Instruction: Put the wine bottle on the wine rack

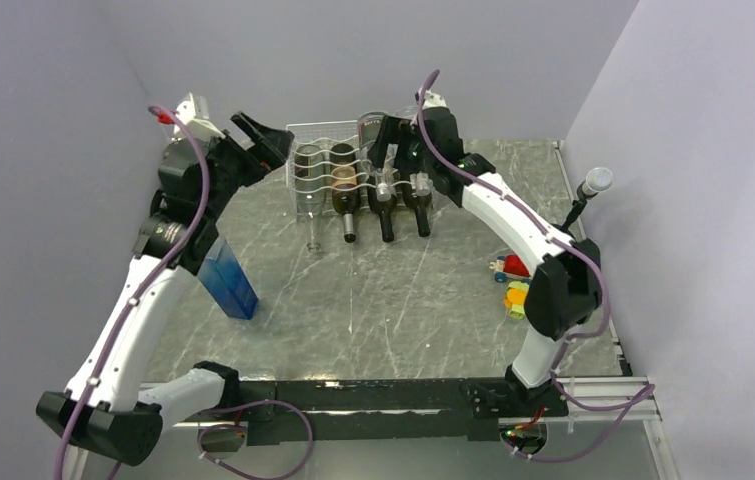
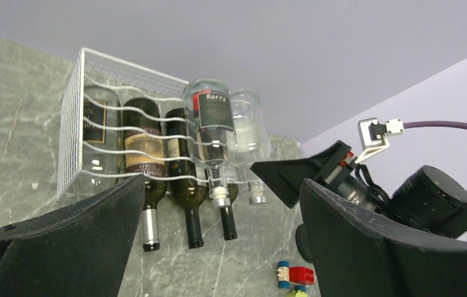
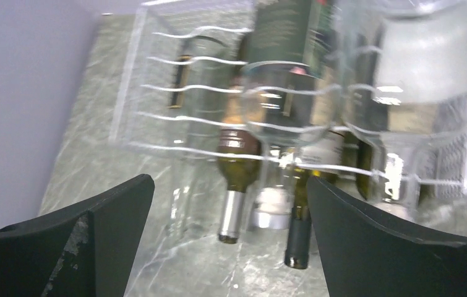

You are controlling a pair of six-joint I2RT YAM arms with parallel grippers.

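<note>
Clear wine bottle (image 2: pixel 212 124) on white rack (image 2: pixel 70 136)

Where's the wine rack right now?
In the top view the wine rack sits at the far middle of the table, by the back wall; the blue box stands nearer, to its left.

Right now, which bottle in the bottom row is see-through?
The leftmost wine bottle in the wine rack: clear glass, while the other three bottom bottles are dark.

wine bottle (image 2: pixel 213 131) on wine rack (image 2: pixel 71 124)
</note>
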